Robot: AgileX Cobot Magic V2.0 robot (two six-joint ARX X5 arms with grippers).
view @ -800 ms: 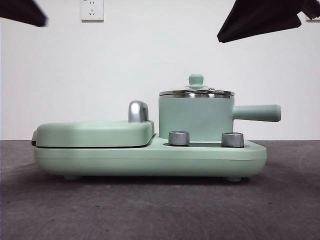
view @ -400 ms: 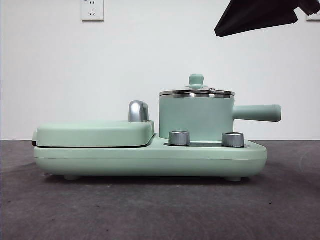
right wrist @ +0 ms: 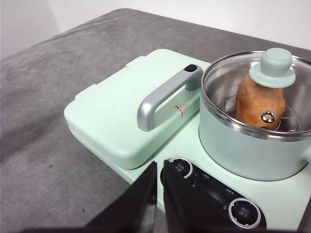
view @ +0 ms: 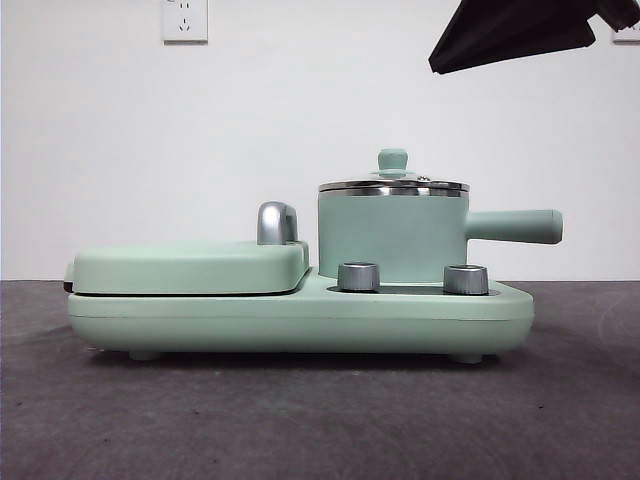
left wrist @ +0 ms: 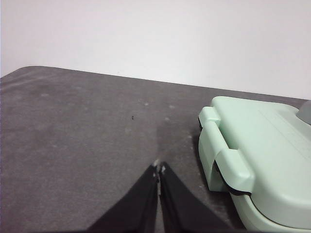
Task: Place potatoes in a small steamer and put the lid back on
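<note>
You have the orange-brown lumpy potato (right wrist: 260, 104) standing inside the mint-green cylindrical steamer pot (view: 392, 238), seen through the round glass lid with a steel rim (right wrist: 291, 73) that sits closed on the pot; its creased matte skin shows against a wire rack on the pot floor. The lid's small mint-green knob (view: 392, 160) stands upright at the centre. The pot's straight side handle (view: 515, 226) points off to one side, level. The pot rests on the mint-green cooker base (view: 300, 315), behind two steel-ringed dials (view: 359, 276). Beside it on the same base lies the flat mint-green grill cover (view: 190, 265), shut, with its chrome handle (view: 277, 222) between the cover and the pot. Your right gripper (right wrist: 159, 167) hangs above the near edge of the base by the dials, jaws pressed together on nothing; in the front view it shows only as a black tip (view: 520, 30) at a top corner. Your left gripper (left wrist: 159, 168) hovers over the bare grey table (left wrist: 77, 145), just beside the grill end of the cooker, jaws likewise closed and empty. A white wall socket (view: 184, 20) sits high on the wall behind.
</note>
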